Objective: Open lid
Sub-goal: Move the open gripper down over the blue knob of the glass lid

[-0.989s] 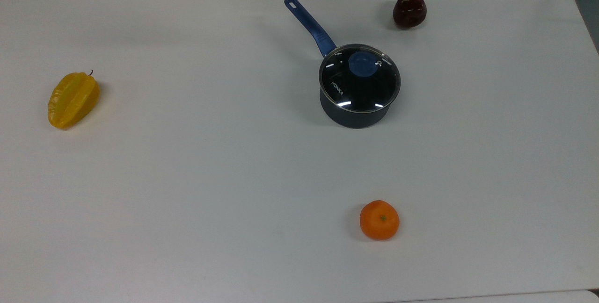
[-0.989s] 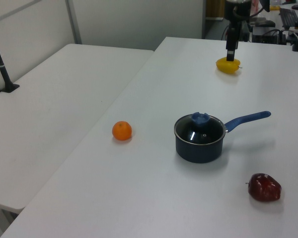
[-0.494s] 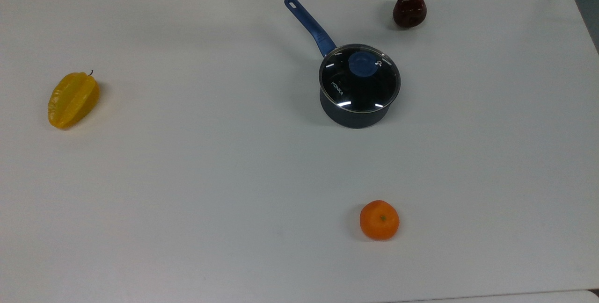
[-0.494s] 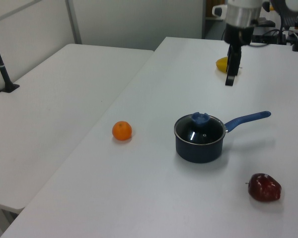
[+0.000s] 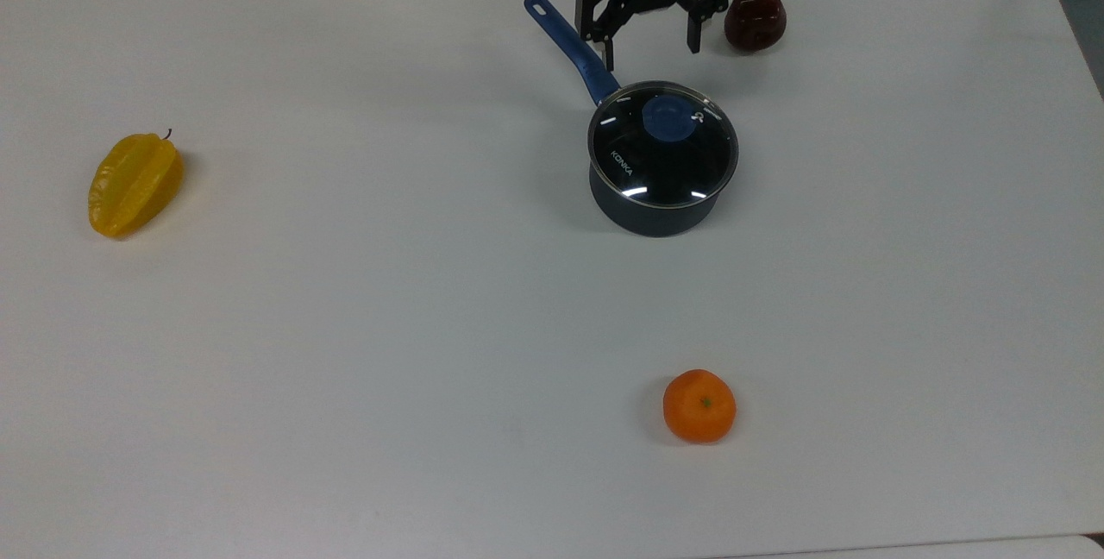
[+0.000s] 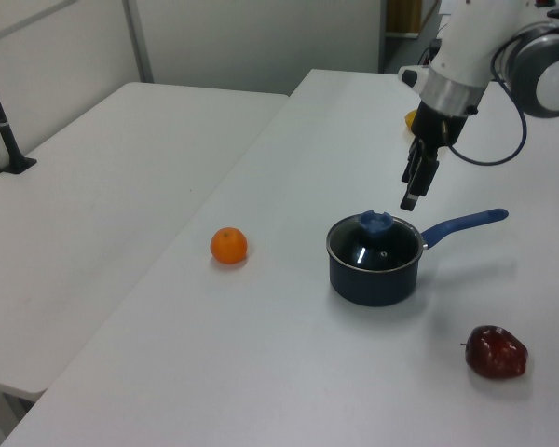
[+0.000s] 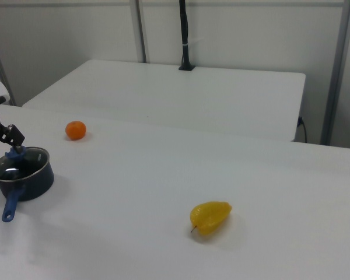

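Note:
The lid (image 5: 681, 164) is a clear glass disc with a metal rim and a blue knob (image 5: 666, 119). It sits flat on the dark saucepan (image 5: 654, 216), whose long blue handle (image 5: 573, 45) points to the top view's upper left. My gripper (image 5: 650, 52) hangs open in the air beyond the pot, its two fingers spread wide and holding nothing. In the left view the gripper (image 6: 411, 196) is just above and behind the knob (image 6: 375, 223), not touching it. In the right view the gripper (image 7: 4, 138) is over the lid (image 7: 20, 165).
A dark red apple (image 5: 755, 17) lies close to the gripper on the top view's right. An orange (image 5: 699, 405) sits near the front edge. A yellow starfruit (image 5: 135, 184) lies far to the top view's left. A second white table (image 6: 93, 205) adjoins.
The gripper has come in from the top view's upper edge and dropped toward the pot, fingers staying spread. The lid, pot and fruits have not moved.

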Tool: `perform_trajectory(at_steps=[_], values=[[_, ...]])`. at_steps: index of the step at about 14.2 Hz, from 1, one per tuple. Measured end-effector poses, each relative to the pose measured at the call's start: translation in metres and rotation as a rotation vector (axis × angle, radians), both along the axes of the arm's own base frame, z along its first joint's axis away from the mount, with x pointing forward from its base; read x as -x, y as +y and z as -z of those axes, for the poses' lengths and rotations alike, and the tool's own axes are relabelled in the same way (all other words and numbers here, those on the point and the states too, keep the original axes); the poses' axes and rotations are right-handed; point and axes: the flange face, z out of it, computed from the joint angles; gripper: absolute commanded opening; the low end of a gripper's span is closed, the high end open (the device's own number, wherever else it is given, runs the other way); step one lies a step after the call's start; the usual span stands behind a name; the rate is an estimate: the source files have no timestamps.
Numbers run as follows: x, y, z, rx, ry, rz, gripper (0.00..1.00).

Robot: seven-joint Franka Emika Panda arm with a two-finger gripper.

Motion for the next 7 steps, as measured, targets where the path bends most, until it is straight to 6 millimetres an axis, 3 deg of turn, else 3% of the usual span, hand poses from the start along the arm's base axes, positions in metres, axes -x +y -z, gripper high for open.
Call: perform_trajectory(at_steps=[7], values=[[-0.02, 0.009, 0.042, -0.021, -0.035, -0.001, 0.96]])
